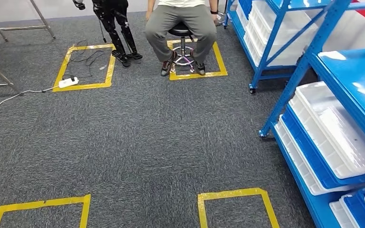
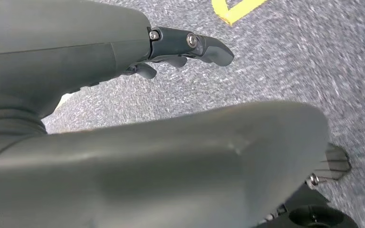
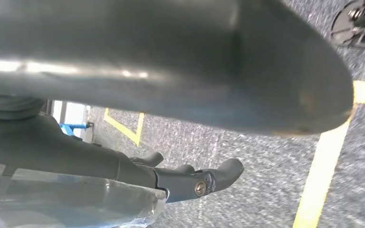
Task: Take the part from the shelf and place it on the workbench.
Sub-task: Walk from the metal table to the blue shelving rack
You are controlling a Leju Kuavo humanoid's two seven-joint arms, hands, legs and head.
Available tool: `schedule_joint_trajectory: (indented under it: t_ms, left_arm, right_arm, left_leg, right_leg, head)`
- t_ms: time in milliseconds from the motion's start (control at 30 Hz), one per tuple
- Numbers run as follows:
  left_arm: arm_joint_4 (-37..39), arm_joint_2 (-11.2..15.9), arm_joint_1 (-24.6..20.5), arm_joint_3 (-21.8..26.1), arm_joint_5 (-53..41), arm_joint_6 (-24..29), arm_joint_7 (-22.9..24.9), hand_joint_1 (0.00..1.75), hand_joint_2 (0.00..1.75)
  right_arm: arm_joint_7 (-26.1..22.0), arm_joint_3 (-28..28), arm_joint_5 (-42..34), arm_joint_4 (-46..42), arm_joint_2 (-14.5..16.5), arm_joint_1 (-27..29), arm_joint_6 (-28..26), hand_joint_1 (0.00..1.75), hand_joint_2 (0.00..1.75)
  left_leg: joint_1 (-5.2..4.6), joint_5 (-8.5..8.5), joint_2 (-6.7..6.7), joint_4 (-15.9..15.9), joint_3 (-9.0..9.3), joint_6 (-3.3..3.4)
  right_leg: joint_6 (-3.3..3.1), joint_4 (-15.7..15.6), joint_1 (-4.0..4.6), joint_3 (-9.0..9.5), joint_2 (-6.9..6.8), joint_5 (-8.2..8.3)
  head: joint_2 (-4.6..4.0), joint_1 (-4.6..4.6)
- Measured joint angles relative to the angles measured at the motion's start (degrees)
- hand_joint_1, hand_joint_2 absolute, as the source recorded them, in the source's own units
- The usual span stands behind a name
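Grey carpet [image 1: 138, 142] with yellow tape squares [image 1: 235, 204] ahead of you, a person on a stool [image 1: 183, 31] beyond. Blue shelf [image 1: 313, 57] with white trays [image 1: 342, 137] stands right. Left hand [image 2: 180, 47] holds nothing, fingers apart; right hand [image 3: 190, 180] is open and empty.

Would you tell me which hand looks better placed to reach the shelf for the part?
Probably the right hand: the blue shelf with white trays stands on the robot's right. The left hand hangs over carpet.

Blue shelf [image 1: 313, 52], white trays [image 1: 337, 128]
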Motion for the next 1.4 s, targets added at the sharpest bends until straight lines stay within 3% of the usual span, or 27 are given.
schedule_joint_trajectory:
  t_ms: [100, 133, 167, 233, 300, 367, 433, 500, 567, 633, 667, 700, 733, 800, 867, 933, 1000, 1067, 1133, 1167, 1200, 1233, 1300, 1367, 1400]
  left_arm:
    - [0.0, -0.1, 0.1, 0.0, 0.0, 0.0, 0.0, 0.0, 0.0]
    - [0.0, -0.1, 0.2, 0.0, 0.0, -0.1, 0.1, 0.0, 0.0]
    - [0.0, -0.1, 0.2, 0.0, 0.0, -0.1, 0.1, 0.0, 0.0]
    - [0.0, -0.1, 0.2, 0.0, 0.1, -0.1, 0.1, 0.0, 0.0]
    - [0.1, 0.0, 0.3, 0.0, 0.2, -0.1, 0.1, 0.0, 0.0]
    - [0.1, 0.0, 0.3, 0.0, 0.3, -0.1, 0.1, 0.0, 0.0]
    - [0.1, 0.0, 0.1, 0.0, 0.4, 0.0, 0.1, 0.0, 0.0]
    - [0.1, -0.1, 0.1, 0.0, 0.4, 0.0, 0.1, 0.0, 0.0]
    - [0.1, -0.1, 0.2, 0.0, 0.5, 0.0, 0.1, 0.0, 0.0]
    - [0.1, -0.1, 0.3, 0.0, 0.5, 0.0, 0.1, 0.0, 0.0]
    - [0.1, -0.2, 0.4, 0.0, 0.5, 0.0, 0.1, 0.0, 0.0]
    - [0.1, -0.3, 0.3, 0.0, 0.5, 0.0, 0.1, 0.0, 0.0]
    - [0.1, -0.3, 0.3, 0.0, 0.5, 0.0, 0.1, 0.0, 0.0]
    - [0.1, -0.4, 0.3, 0.0, 0.5, 0.0, 0.1, 0.0, 0.0]
    - [0.1, -0.4, 0.3, 0.0, 0.4, 0.0, 0.1, 0.0, 0.0]
    - [0.0, -0.4, 0.1, 0.0, 0.4, 0.0, 0.1, 0.0, 0.0]
    - [0.0, -0.4, -0.1, 0.0, 0.4, 0.1, 0.1, 0.0, 0.0]
    - [0.0, -0.4, 0.0, 0.0, 0.4, 0.1, 0.1, 0.0, 0.0]
    - [0.0, -0.4, 0.2, 0.0, 0.4, 0.1, 0.1, 0.0, 0.0]
    - [0.0, -0.4, 0.2, 0.0, 0.4, 0.1, 0.1, 0.0, 0.0]
    - [0.0, -0.4, 0.3, 0.0, 0.4, 0.1, 0.1, 0.0, 0.0]
    - [0.0, -0.3, 0.3, 0.0, 0.4, 0.1, 0.1, 0.0, 0.0]
    - [0.1, -0.3, 0.3, 0.0, 0.4, -0.1, 0.1, 0.0, 0.0]
    - [0.1, -0.3, 0.2, 0.0, 0.4, -0.2, 0.0, 0.0, 0.0]
    - [0.2, -0.3, 0.2, 0.0, 0.4, -0.2, 0.1, 0.0, 0.0]
  right_arm:
    - [0.0, 0.0, 0.0, 0.0, -0.1, 0.0, 0.1, 0.0, 0.0]
    - [0.0, 0.0, 0.0, 0.0, -0.1, 0.1, 0.2, 0.0, 0.0]
    - [0.0, 0.0, 0.0, 0.0, -0.1, 0.1, 0.4, 0.0, 0.0]
    - [0.0, 0.0, 0.0, 0.0, -0.1, 0.2, 0.7, 0.0, 0.0]
    - [0.0, 0.0, 0.0, 0.0, 0.0, 0.1, 0.8, 0.0, 0.0]
    - [0.0, 0.0, 0.0, 0.0, 0.1, 0.0, 0.8, 0.0, 0.0]
    - [0.0, 0.0, 0.1, 0.0, 0.1, 0.2, 0.8, 0.0, 0.0]
    - [0.0, 0.0, 0.3, 0.0, 0.1, 0.2, 0.8, 0.0, 0.0]
    - [0.0, 0.0, 0.3, 0.0, 0.1, 0.1, 0.8, 0.0, 0.0]
    - [0.0, 0.0, 0.3, 0.0, 0.1, 0.1, 0.8, 0.0, 0.0]
    - [0.0, 0.0, 0.4, 0.0, 0.0, 0.1, 0.8, 0.0, 0.0]
    - [0.0, 0.0, 0.4, 0.0, 0.0, 0.1, 0.8, 0.0, 0.0]
    - [0.0, 0.0, 0.4, 0.0, -0.1, 0.2, 0.8, 0.0, 0.0]
    - [0.0, 0.0, 0.4, 0.0, -0.3, 0.1, 0.8, 0.0, 0.0]
    - [0.0, 0.0, 0.3, 0.0, -0.4, 0.0, 0.9, 0.0, 0.0]
    - [0.0, 0.0, 0.3, 0.0, -0.4, 0.2, 0.9, 0.0, 0.0]
    - [0.1, 0.0, 0.2, 0.0, -0.4, 0.2, 0.9, 0.0, 0.0]
    - [0.1, 0.0, 0.2, 0.0, -0.4, 0.1, 0.9, 0.0, 0.0]
    - [0.2, 0.0, 0.2, 0.0, -0.4, 0.1, 0.9, 0.0, 0.0]
    - [0.2, 0.0, 0.2, 0.0, -0.4, 0.1, 0.9, 0.0, 0.0]
    - [0.2, 0.0, 0.1, 0.0, -0.4, 0.2, 0.9, 0.0, 0.0]
    - [0.2, 0.0, 0.1, 0.0, -0.3, 0.2, 0.9, 0.0, 0.0]
    - [0.2, 0.0, 0.0, 0.0, -0.3, 0.2, 0.9, 0.0, 0.0]
    - [0.2, 0.0, -0.1, 0.0, -0.3, 0.0, 0.9, 0.0, 0.0]
    - [0.2, 0.0, -0.1, 0.0, -0.2, 0.0, 0.9, 0.0, 0.0]
  left_leg:
    - [0.17, -6.09, -1.74, 11.0, -4.68, -0.21]
    - [0.17, -6.81, -1.79, 13.5, -5.81, -0.09]
    - [0.17, -6.37, -1.87, 14.0, -6.01, 0.14]
    - [0.14, -2.68, -2.9, 8.7, -3.3, 0.86]
    - [0.1, 0.34, -5.64, 1.4, 0.4, 1.67]
    - [-0.11, 0.84, -6.93, -1.5, 1.78, 2.16]
    - [-0.21, 1.29, -5.61, -2.4, 2.0, 2.53]
    - [-0.14, 2.12, -4.08, -3.9, 2.38, 3.05]
    - [-0.32, 2.59, -2.44, -4.5, 2.33, 3.41]
    - [-0.53, 2.67, -0.66, -4.5, 1.98, 3.48]
    - [-0.59, 2.69, 0.18, -4.5, 1.87, 3.45]
    - [-0.61, 2.7, 0.95, -4.5, 1.83, 3.39]
    - [-0.61, 2.68, 1.68, -4.4, 1.82, 3.29]
    - [-0.81, 2.47, 2.96, -4.1, 1.8, 2.79]
    - [-1.09, 2.25, 4.1, -3.9, 1.93, 2.07]
    - [-0.92, 2.07, 4.81, -3.7, 2.16, 1.35]
    - [-0.47, 0.4, 2.58, -1.8, 1.61, 0.59]
    - [-0.22, -3.68, -0.8, 4.3, -0.82, 0.15]
    - [-0.16, -7.07, -1.89, 11.6, -3.91, 0.1]
    - [-0.13, -7.2, -2.0, 13.0, -4.49, 0.15]
    - [-0.09, -6.1, -2.13, 12.1, -3.97, 0.24]
    - [0.02, -4.1, -2.49, 9.2, -2.43, 0.34]
    - [0.44, -0.59, -5.17, 1.5, 1.38, 0.39]
    - [0.54, 0.27, -7.23, -2.0, 2.91, 0.45]
    - [0.33, 0.22, -7.07, -2.2, 2.83, 0.66]
  right_leg:
    - [-0.67, 0.0, 0.49, -0.18, 1.29, 0.4]
    - [-0.77, 0.0, 0.72, -0.25, 1.86, 0.46]
    - [-0.81, 0.0, 0.91, -0.27, 2.52, 0.5]
    - [-0.86, 0.0, 1.12, -0.13, 3.96, 0.56]
    - [-0.64, 0.1, 1.2, -0.1, 5.33, 0.68]
    - [-0.1, 0.0, 1.06, -0.51, 6.58, 1.01]
    - [0.55, -0.1, 0.97, -1.04, 7.24, 1.39]
    - [0.53, 2.0, 1.21, -2.61, 4.95, 0.32]
    - [0.04, 8.6, 1.21, -6.21, 2.04, -2.77]
    - [0.26, 15.3, 0.9, -9.48, 1.31, -5.13]
    - [0.74, 16.1, 0.75, -9.7, 1.13, -5.17]
    - [1.39, 14.4, 0.64, -8.56, 0.8, -4.35]
    - [2.01, 10.6, 0.55, -6.28, 0.08, -2.99]
    - [2.35, 2.1, 0.72, -1.49, -2.44, -0.58]
    - [1.65, -1.2, 1.03, 0.1, -3.36, 0.37]
    - [0.84, -1.2, 0.86, -0.08, -2.02, 0.72]
    - [0.06, -1.4, 0.34, 0.07, -0.8, 1.03]
    - [-0.53, -1.4, 0.16, 0.05, 0.43, 1.37]
    - [-0.8, -1.4, 0.39, -0.19, 1.85, 1.6]
    - [-0.83, -1.3, 0.48, -0.26, 2.66, 1.68]
    - [-0.84, -1.3, 0.53, -0.27, 3.51, 1.75]
    - [-0.83, -1.2, 0.52, -0.22, 4.36, 1.81]
    - [-0.65, -1.0, 0.64, -0.3, 5.92, 1.93]
    - [0.01, -0.8, 0.74, -1.0, 7.27, 2.27]
    - [0.52, -0.8, 0.73, -1.42, 7.93, 2.54]
  head:
    - [0.0, -0.05]
    - [0.0, -0.05]
    - [0.0, -0.04]
    - [0.0, -0.04]
    - [0.0, 0.03]
    - [0.0, -0.05]
    - [0.0, -0.15]
    - [0.0, 0.04]
    - [0.0, 0.3]
    - [0.0, 0.41]
    - [0.0, 0.41]
    - [0.0, 0.42]
    - [0.0, 0.42]
    - [0.0, 0.41]
    - [0.0, 0.29]
    - [0.0, 0.22]
    - [0.0, 0.16]
    - [0.0, 0.06]
    - [0.0, 0.06]
    - [0.0, 0.05]
    - [0.0, 0.05]
    - [0.0, 0.04]
    - [0.0, 0.08]
    - [0.0, 0.09]
    - [0.0, 0.08]
